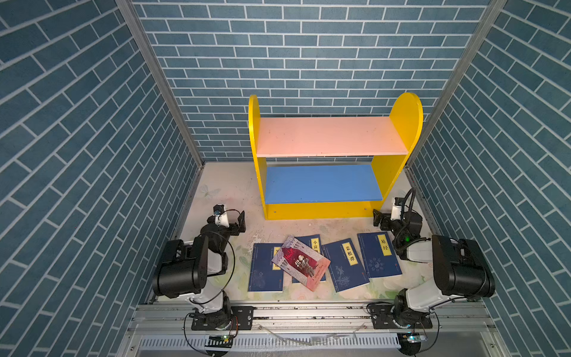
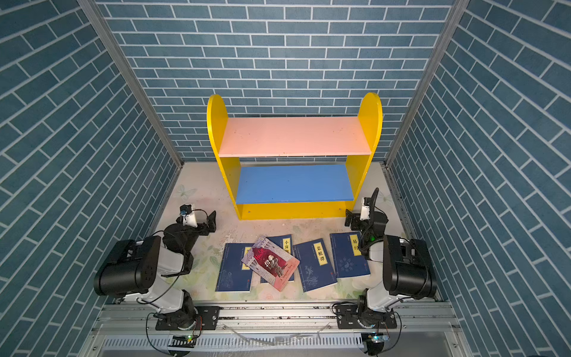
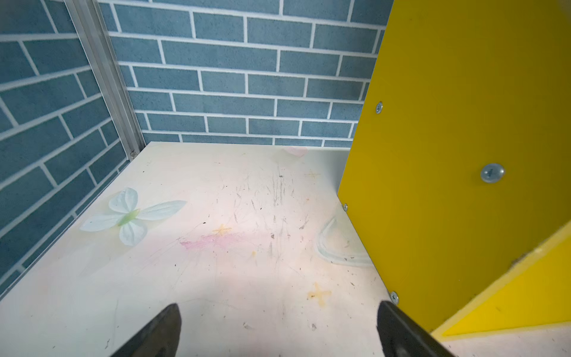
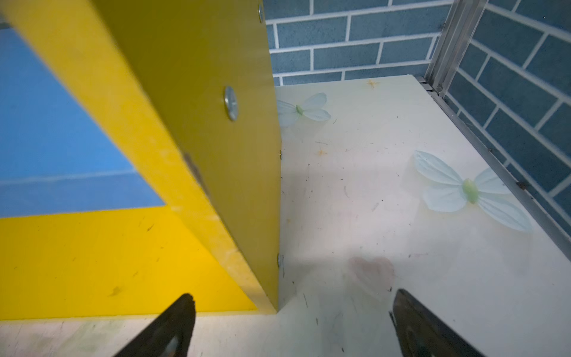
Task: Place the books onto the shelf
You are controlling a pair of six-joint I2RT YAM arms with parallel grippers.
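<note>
Your shelf [image 1: 406, 123] stands at back of table [image 1: 222, 191], no book on it yet. Books [image 1: 345, 265] lie flat in loose row in front of shelf: four navy, cover up. Grey-red book [image 1: 301, 262] lies tilted across two navy ones toward shelf's left side. Your left gripper [image 3: 278, 304] sits just off shelf's left front corner, jaws wide apart, gripping nothing. Your right gripper [image 4: 294, 293] sits at shelf's right front corner, jaws likewise wide apart, gripping nothing.
</note>
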